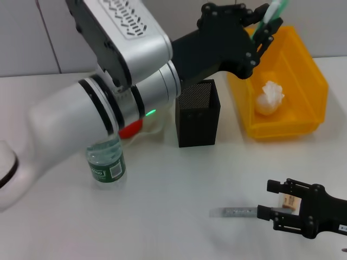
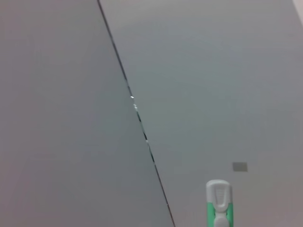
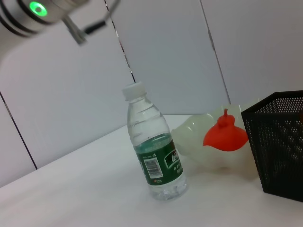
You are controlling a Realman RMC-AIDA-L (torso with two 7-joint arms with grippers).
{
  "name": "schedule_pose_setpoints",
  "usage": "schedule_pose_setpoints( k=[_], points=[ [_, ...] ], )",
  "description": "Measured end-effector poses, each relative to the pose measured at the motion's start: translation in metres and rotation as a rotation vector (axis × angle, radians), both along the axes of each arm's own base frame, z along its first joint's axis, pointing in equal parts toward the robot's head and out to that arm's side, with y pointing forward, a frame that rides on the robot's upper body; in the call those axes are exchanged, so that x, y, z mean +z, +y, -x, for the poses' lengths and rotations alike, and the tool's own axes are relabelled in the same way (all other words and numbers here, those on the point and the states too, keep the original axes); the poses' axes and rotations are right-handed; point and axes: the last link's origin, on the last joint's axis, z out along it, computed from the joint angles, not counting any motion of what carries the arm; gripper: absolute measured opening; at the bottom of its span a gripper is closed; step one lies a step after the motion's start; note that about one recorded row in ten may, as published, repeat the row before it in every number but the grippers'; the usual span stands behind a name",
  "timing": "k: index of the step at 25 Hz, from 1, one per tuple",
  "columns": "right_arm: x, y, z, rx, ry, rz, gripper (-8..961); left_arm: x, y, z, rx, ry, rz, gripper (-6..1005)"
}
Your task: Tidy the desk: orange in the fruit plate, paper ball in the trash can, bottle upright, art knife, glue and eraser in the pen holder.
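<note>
Glue (image 1: 272, 15) sits clamped in the left claw (image 1: 263, 27), raised beyond the pen holder (image 1: 198, 114) (presumably for dropping in); right claw (image 1: 277, 208), near right, gapes empty.

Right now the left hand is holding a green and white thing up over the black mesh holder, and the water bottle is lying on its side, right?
Not quite. The head view shows the water bottle standing upright. The left hand does hold the green and white thing up, above and behind the black mesh holder.
</note>
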Motion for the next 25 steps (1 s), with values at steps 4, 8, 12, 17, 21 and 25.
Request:
schedule_pose_setpoints(
  k=[4, 8, 12, 17, 21, 25],
  points=[
    [-0.001, 0.001, 0.0, -0.002, -0.005, 0.001, 771, -0.012, 0.016, 0.021, 0.04, -0.074, 0.012, 187],
    [-0.001, 0.001, 0.0, -0.003, -0.004, 0.0, 770, -0.025, 0.024, 0.039, 0.045, -0.075, -0.02, 187],
    [-0.001, 0.002, 0.0, -0.004, -0.006, -0.001, 770, -0.028, 0.028, 0.046, 0.068, -0.062, -0.02, 187],
    [-0.005, 0.008, 0.003, -0.001, -0.006, 0.006, 770, -0.031, 0.032, 0.051, 0.082, -0.041, -0.02, 187],
    [-0.007, 0.01, 0.004, -0.001, -0.006, 0.008, 770, -0.035, 0.035, 0.059, 0.098, -0.007, -0.017, 187],
    [-0.007, 0.011, 0.004, -0.003, -0.01, 0.007, 770, -0.035, 0.034, 0.06, 0.097, -0.009, -0.017, 187]
  ],
)
